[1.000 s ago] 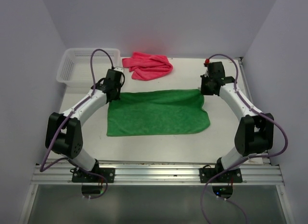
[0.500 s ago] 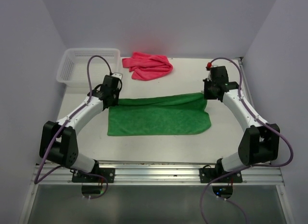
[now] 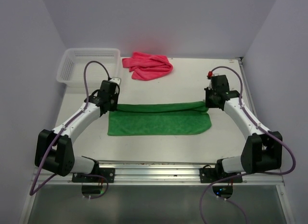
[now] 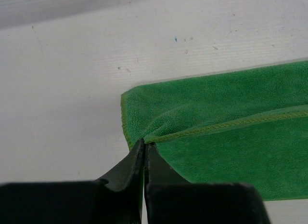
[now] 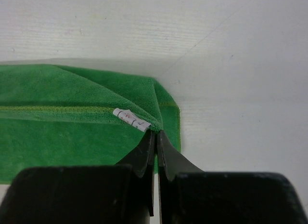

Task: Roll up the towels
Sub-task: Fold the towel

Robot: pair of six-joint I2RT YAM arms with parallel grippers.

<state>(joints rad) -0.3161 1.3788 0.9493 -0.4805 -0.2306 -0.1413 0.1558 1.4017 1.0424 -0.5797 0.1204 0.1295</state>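
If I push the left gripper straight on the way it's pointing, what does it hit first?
The green towel: the left gripper is shut on its folded corner, so the fleece lies right ahead of it. Beyond that fold the wrist view shows only bare table, though depth is unclear.

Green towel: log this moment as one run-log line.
green towel: far edge folded over | left claw: shut on left corner | right claw: shut on right corner | pink towel: bunched, far side

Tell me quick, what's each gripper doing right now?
Left gripper: shut on the green towel, at its corner.
Right gripper: shut on its opposite corner.
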